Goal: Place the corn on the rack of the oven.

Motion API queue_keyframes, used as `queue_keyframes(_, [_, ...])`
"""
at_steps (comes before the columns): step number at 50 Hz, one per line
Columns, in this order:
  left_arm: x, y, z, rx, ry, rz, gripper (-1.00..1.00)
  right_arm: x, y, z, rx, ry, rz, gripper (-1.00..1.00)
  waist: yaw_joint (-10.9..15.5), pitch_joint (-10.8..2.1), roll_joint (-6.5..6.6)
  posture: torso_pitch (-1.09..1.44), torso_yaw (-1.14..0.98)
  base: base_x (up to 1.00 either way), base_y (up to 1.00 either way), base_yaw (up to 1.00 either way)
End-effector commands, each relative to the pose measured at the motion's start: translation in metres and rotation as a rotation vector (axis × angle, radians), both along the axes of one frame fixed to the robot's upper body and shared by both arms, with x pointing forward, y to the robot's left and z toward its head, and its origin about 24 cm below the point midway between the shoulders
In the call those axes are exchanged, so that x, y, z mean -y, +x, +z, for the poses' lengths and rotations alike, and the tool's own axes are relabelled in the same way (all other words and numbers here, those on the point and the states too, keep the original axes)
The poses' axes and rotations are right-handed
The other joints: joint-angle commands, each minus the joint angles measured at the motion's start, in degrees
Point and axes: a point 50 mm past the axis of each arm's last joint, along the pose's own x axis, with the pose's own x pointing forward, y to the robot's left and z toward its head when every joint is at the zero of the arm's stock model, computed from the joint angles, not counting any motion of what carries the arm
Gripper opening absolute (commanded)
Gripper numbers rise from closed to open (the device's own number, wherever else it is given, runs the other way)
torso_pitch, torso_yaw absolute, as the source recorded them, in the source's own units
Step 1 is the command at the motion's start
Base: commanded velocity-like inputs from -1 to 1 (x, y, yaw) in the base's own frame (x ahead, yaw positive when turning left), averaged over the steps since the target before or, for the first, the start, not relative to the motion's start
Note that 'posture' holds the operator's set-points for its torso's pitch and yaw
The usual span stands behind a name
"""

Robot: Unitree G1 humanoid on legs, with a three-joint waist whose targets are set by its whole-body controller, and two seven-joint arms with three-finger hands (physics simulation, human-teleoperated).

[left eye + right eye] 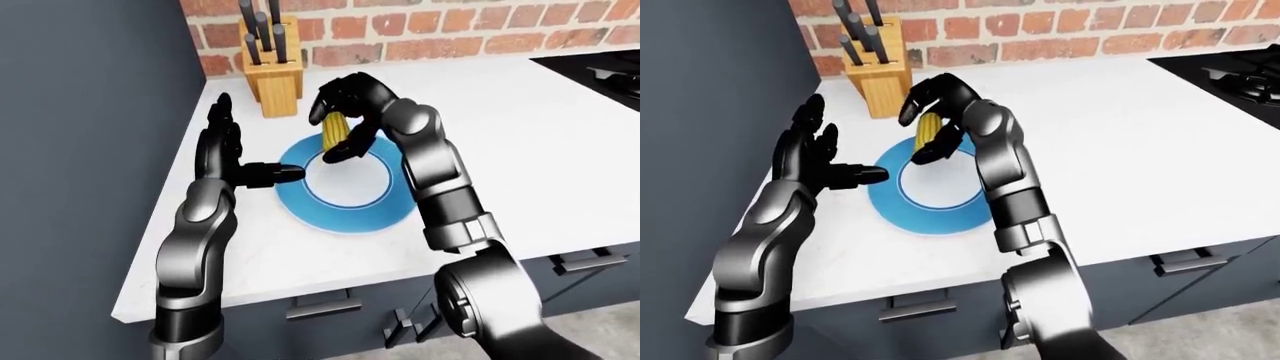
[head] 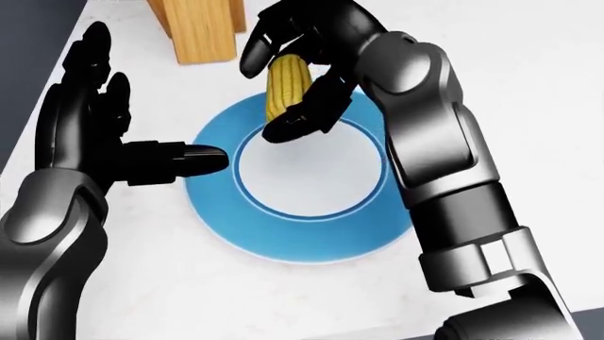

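A yellow corn cob (image 2: 285, 86) is held upright in my right hand (image 2: 300, 79), whose fingers close round it above the top edge of a blue-rimmed white plate (image 2: 226, 234) on the white counter. My left hand (image 2: 141, 152) is open, just left of the plate, thumb pointing at the rim, holding nothing. The corn also shows in the left-eye view (image 1: 334, 130). No oven or rack is in view.
A wooden knife block (image 1: 272, 79) stands above the plate against a brick wall. A dark panel (image 1: 90, 150) fills the left. A black stove (image 1: 600, 71) lies at the top right. Dark drawers (image 1: 330, 307) run under the counter edge.
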Motion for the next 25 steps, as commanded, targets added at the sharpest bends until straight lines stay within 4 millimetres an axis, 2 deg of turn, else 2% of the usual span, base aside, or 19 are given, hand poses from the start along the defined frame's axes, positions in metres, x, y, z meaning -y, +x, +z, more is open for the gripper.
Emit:
queue_keyframes(1, [0.001,-0.002,0.019,0.094,0.002,-0.003,1.00,-0.002,-0.004,0.032,0.109,0.019,0.008,-0.55,0.00,-1.70,0.13,0.00,0.00,0.00,0.00,0.00])
queue_keyframes(8, [0.001,-0.003,0.021,0.095,0.002,-0.002,1.00,0.000,-0.006,0.040,0.115,0.044,-0.011,-0.68,0.02,-1.57,0.12,0.00,0.00,0.00,0.00,0.00])
queue_keyframes(12, [0.001,-0.003,0.020,0.095,0.002,-0.002,1.00,0.002,-0.006,0.043,0.118,0.057,-0.025,-0.98,0.02,-1.56,0.10,0.00,0.00,0.00,0.00,0.00])
queue_keyframes(13, [0.001,-0.003,0.021,0.095,0.002,-0.002,1.00,0.002,-0.007,0.044,0.119,0.058,-0.026,-1.00,0.03,-1.57,0.10,0.00,0.00,0.00,0.00,0.00])
queue_keyframes(25, [0.001,-0.003,0.021,0.100,0.002,-0.003,1.00,0.012,-0.006,0.051,0.087,0.137,-0.083,-1.00,0.09,-1.54,0.04,0.00,0.00,0.00,0.00,0.00])
